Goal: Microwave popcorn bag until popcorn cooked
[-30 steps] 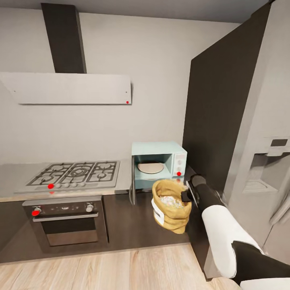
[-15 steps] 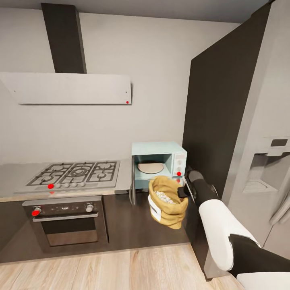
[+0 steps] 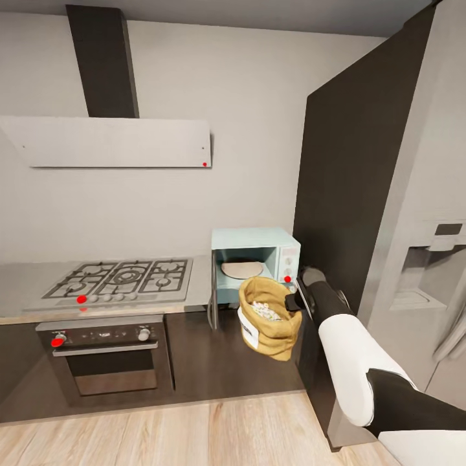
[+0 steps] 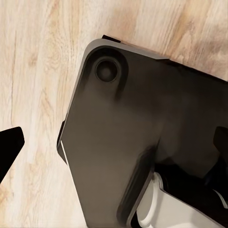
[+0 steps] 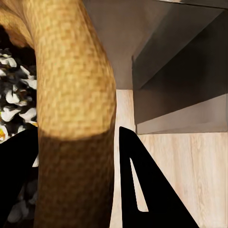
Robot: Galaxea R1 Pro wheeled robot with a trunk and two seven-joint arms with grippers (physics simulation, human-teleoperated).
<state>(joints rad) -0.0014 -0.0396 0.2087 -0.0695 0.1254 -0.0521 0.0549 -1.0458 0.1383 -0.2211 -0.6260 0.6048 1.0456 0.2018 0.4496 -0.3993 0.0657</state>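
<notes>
The right gripper's fingers (image 5: 142, 190) are pinched on the rolled rim of the popcorn bag (image 3: 266, 317): in the right wrist view one dark finger stands outside the burlap wall at lower centre, and another dark shape sits on the inner side at the lower left, with the rim between them. The head view shows the right gripper (image 3: 296, 302) at the bag's right edge, just right of centre frame, the white and black forearm running down to the lower right corner.

The bag hangs in the air, tilted with its mouth toward the camera, directly in front of and slightly below the open cavity of the microwave (image 3: 255, 262). Its white label faces lower left. The popcorn (image 3: 265, 310) is a pale heap inside; the right wrist view shows it closer, as whitish pieces (image 5: 14, 102) at the left edge.

The microwave door is swung open at its left side, and a round plate (image 3: 241, 268) lies inside. It stands on the countertop (image 3: 200, 285) beside the gas hob (image 3: 123, 278), with the oven (image 3: 107, 353) below, at lower left.

The left wrist view shows a dark robot base (image 4: 142, 142) over wood-plank floor (image 4: 33, 71); a dark fingertip (image 4: 9, 145) enters at the left edge, and whether that gripper is spread or closed cannot be told.
</notes>
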